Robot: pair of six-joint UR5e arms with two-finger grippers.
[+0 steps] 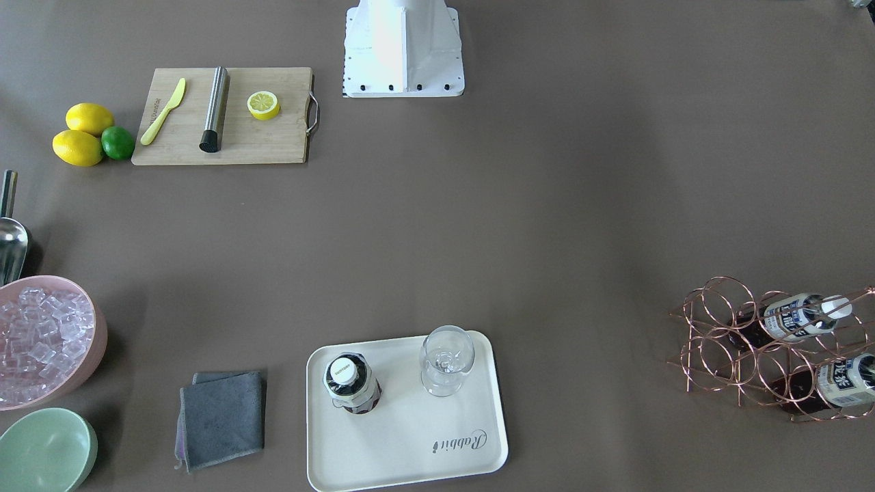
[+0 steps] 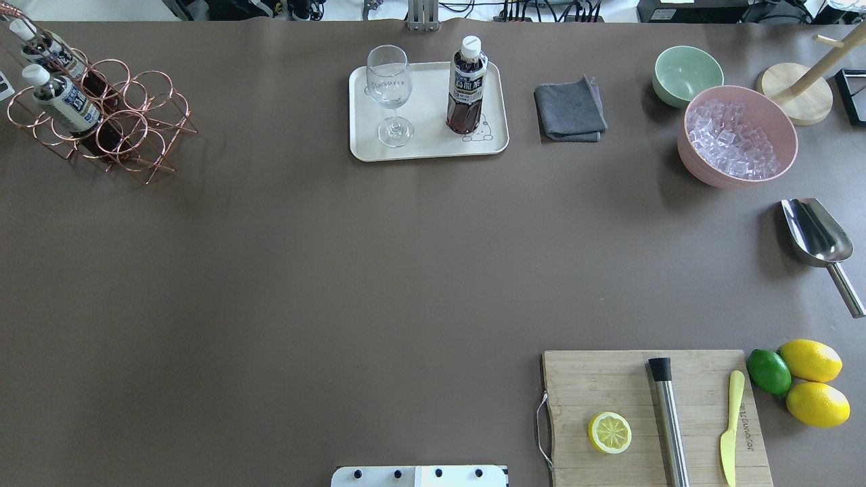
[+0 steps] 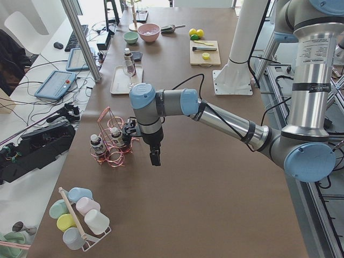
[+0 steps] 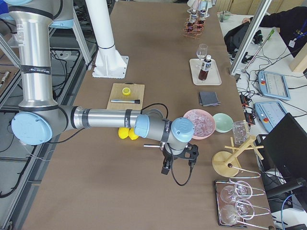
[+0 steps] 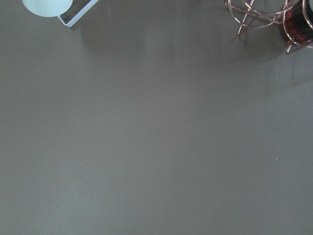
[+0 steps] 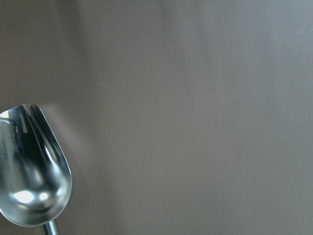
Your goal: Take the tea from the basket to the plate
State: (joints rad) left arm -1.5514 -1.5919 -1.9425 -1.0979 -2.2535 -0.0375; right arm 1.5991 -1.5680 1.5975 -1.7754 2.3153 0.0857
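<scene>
The left gripper hung fingers-down over bare table just beside the basket, seen only from the camera at the table's end. Whether its fingers were spread or pressed together could not be told, and nothing showed between them. The right gripper hung at the opposite end of the table, above the metal scoop, its state equally unreadable.

One tea stood upright on the plate, apart from a stemmed glass, so the task looked done for that bottle. Two more bottles lay slanted in the basket's rings, white caps raised and pointing away from the table's middle, dark bases angled down toward it.

Any further pick would likely fall to the left arm, much the nearer. From its wrist camera the basket sat off the upper right corner, so the reach would run that way, along the bottles' slanted axis. The plate lay well apart, further along the same long edge of the table.

Neither gripper appeared in the overhead or front-facing views. The wrist cameras showed no fingers. The basket was cut off at the frame edge in the overhead, front and left wrist views.
</scene>
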